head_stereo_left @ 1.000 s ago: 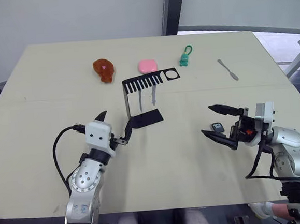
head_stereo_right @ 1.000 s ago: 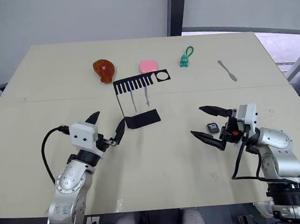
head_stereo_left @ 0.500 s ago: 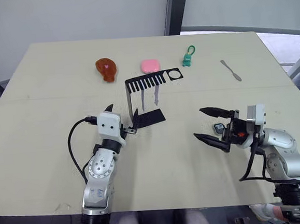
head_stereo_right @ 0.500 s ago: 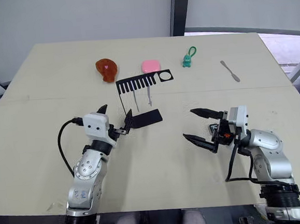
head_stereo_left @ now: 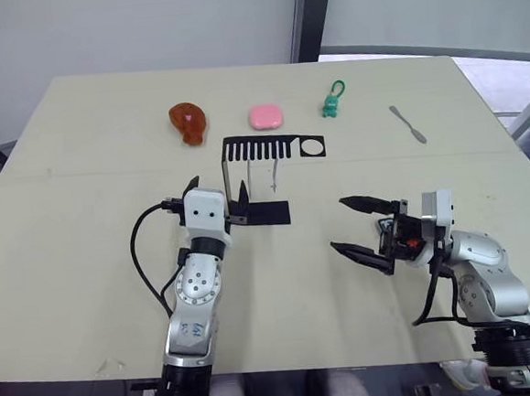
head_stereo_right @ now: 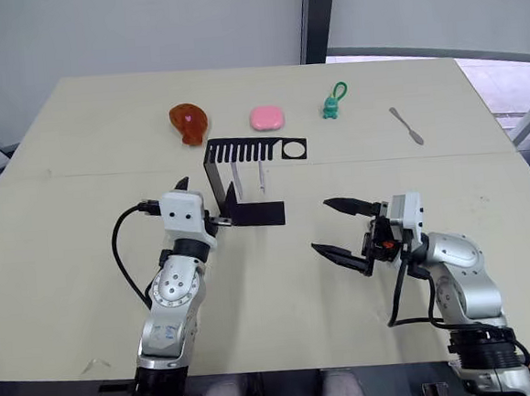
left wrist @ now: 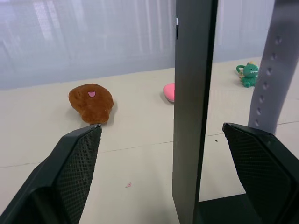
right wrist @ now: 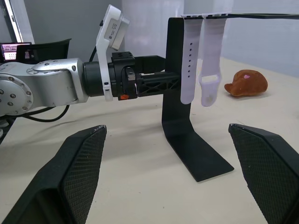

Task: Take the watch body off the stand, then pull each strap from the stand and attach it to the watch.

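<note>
Two straps (right wrist: 200,56) hang limp from the stand (head_stereo_left: 261,175), centre frame; soft and light, best pinched near the top. Left tool (left wrist: 163,154) straddles the upright, wide; right tool (head_stereo_right: 341,230) wide too.

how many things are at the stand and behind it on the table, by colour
black bent sheet-metal stand: 1
pale white-lavender straps hanging from it: 2
brown plush toy: 1
pink rounded soap-like object: 1
green dinosaur keychain: 1
grey metal spatula-like tool: 1
total: 7
</note>
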